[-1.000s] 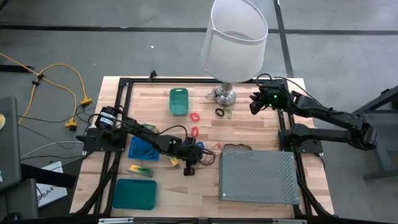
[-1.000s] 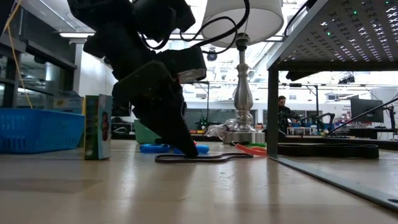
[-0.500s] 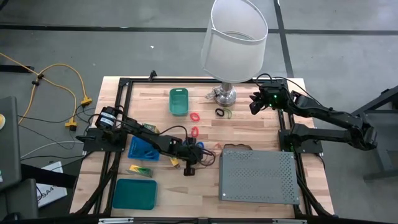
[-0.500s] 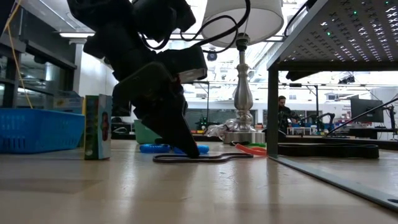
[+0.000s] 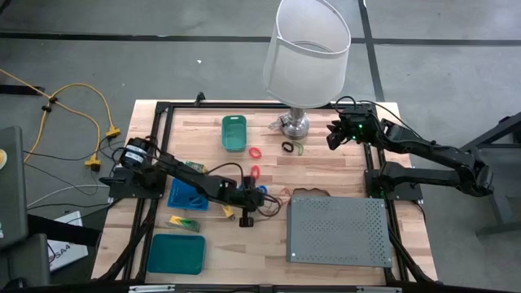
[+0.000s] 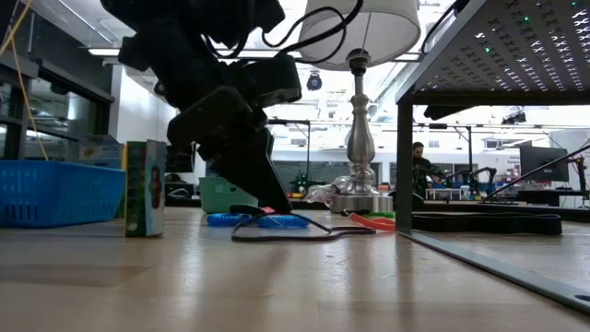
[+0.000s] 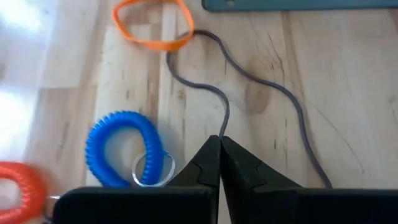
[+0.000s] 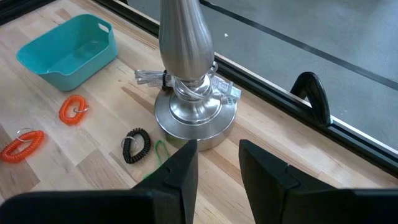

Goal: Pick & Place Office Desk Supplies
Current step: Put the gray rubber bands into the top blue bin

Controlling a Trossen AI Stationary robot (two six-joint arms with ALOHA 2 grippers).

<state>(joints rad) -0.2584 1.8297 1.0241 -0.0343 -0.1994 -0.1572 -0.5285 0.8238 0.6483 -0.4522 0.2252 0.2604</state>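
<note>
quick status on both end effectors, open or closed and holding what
Left end effector: closed, pinching the thin dark band on the table.
Right end effector: open, holding nothing, beside the lamp base.

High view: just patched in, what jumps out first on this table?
The big white-shaded lamp towers over the table's far edge, with the right gripper waiting open beside its chrome base. Mid-table, the left gripper is shut on a thin dark loop, next to a blue coil and the grey perforated box.

Both arms were matte black, built of jointed segments. A black cable looped along the left arm behind its jaws. A small green light glowed on the right arm just behind its jaws.
</note>
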